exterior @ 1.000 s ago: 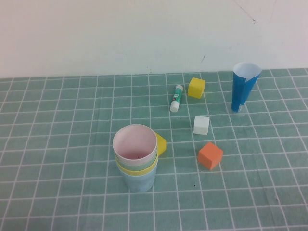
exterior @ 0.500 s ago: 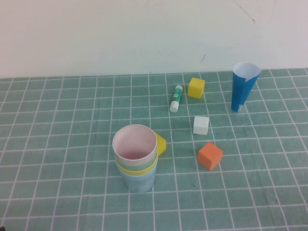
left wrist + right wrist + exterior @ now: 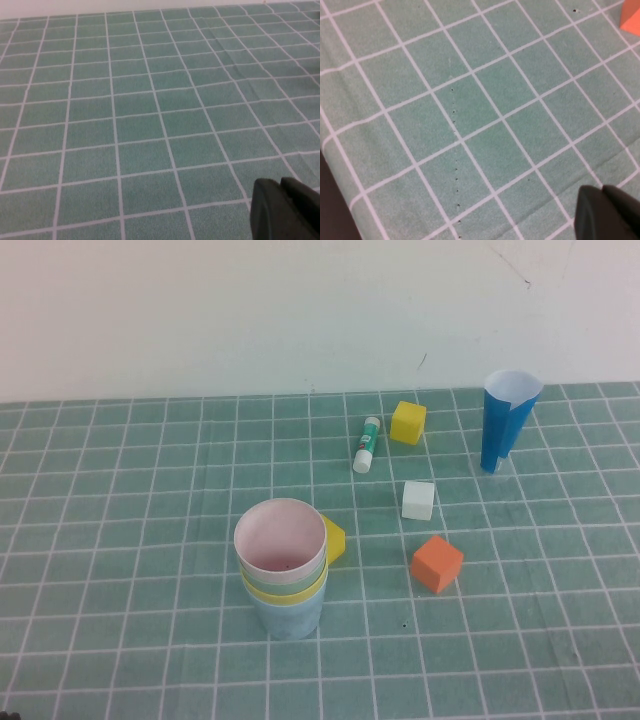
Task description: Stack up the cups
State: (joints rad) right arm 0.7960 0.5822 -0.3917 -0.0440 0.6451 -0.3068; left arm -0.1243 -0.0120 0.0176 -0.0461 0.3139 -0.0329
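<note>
Cups (image 3: 283, 570) nested in one stack; left gripper (image 3: 285, 210) and right gripper (image 3: 607, 215) seemingly parked, fingers together.

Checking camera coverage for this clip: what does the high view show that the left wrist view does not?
Only the high view: the stacked cups, pink innermost, plus the orange cube, white cube, glue stick and dark-blue cone cup.
Only the left wrist view: the left gripper, shut, over bare cloth.
Shared: the green checked tablecloth.
The right gripper, shut, appears in neither.
</note>
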